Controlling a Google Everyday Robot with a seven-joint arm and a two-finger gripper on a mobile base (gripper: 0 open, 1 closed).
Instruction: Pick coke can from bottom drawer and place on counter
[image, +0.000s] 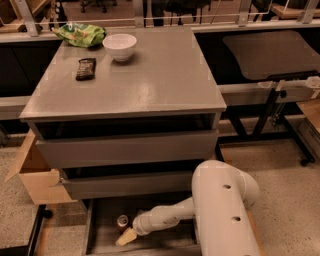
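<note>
The bottom drawer is pulled open below the two upper grey drawers, showing its dark flat floor. A small can stands upright in it, seen from above with its silver top; its red side barely shows. My gripper reaches down into the drawer from the white arm, its pale tip just below and right of the can, close to it. The counter is the grey top of the cabinet, above.
On the counter's far left sit a white bowl, a green chip bag and a dark snack bar. A cardboard box stands left of the cabinet. A dark side table is at right.
</note>
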